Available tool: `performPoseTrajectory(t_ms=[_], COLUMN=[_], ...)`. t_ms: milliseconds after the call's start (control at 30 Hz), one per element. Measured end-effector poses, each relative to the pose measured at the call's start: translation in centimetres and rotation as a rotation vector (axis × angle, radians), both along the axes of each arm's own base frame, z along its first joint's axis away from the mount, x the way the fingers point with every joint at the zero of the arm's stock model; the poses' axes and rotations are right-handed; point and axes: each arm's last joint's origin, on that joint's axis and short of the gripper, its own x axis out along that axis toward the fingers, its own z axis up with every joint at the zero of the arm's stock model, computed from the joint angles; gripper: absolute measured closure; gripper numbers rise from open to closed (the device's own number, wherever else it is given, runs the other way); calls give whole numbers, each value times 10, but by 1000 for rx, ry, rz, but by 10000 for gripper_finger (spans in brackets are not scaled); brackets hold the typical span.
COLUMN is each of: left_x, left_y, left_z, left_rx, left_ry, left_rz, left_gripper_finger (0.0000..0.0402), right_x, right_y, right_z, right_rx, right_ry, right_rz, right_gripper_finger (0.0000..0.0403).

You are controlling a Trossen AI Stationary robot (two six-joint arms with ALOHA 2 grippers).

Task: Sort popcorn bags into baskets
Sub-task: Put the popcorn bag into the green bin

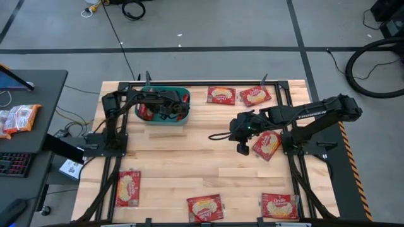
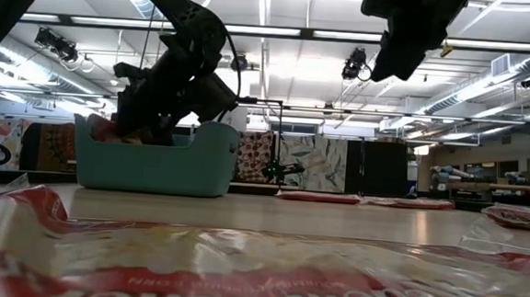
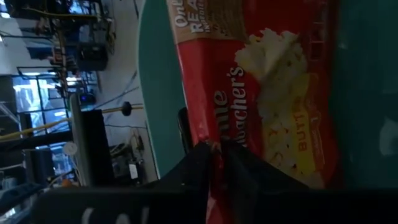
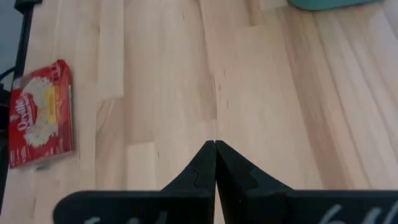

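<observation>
The teal basket stands at the far left of the table. My left gripper reaches down into it and is opening around a red popcorn bag; red also shows inside the basket in the high view. My right gripper hovers shut and empty over the bare middle of the table, beside a bag lying flat. Other red bags lie flat: two at the far edge, several along the near edge. My left gripper has the popcorn bag between its two fingers at one edge. It comes from above, slanting down into the basket. The bag sits inside the basket, between its teal walls; whether it rests on the floor, I cannot tell.
Black frame rails run along the table's edges. A side desk at left holds white-and-orange packets and a keyboard. In the low view one bag lies right before the camera. Bare wood lies under the right gripper, with one bag off to the side.
</observation>
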Motion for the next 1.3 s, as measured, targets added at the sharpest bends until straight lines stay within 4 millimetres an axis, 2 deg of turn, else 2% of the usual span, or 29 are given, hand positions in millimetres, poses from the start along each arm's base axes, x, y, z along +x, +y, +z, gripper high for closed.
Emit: performPoseTrajectory(t_ms=[233, 400, 467, 567, 667, 733, 833, 933, 1067, 1167, 1300], left_x=[-1, 1, 3, 3, -5, -15, -33, -55, -75, -78, -75], left_y=[-1, -2, -3, -4, -8, -11, -17, -25, -34, -37, -35], left_z=[1, 7, 16, 33, 61, 80, 111, 138, 163, 166, 150], left_rx=[-31, -51, -50, -30, 6, 37, 106, 166, 181, 139, 127], left_ry=[-7, -8, -40, -108, -207, -276, -384, -485, -648, -823, -917], left_rz=[20, 14, 11, 4, 0, -1, -11, -22, -61, -49, 38], left_gripper_finger=[312, 283, 272, 258, 249, 248, 249, 250, 250, 250, 250], right_x=[0, 1, 2, 3, 6, 9, 16, 24, 42, 63, 88], right_y=[-3, -16, -25, -38, -53, -65, -85, -103, -122, -128, -127], right_z=[0, 0, 1, 2, -1, -8, -23, -49, -71, -69, -53], right_rx=[-21, -54, -106, -317, -542, -596, -544, -492, -471, -441, -393], right_ry=[-8, -21, -29, -31, -25, -34, -50, 34, 138, 182, 198], right_rz=[-39, -131, -163, -145, -122, -101, -82, -86, -107, -112, -126], right_gripper_finger=[392, 389, 386, 381, 374, 365, 340, 301, 241, 204, 178])
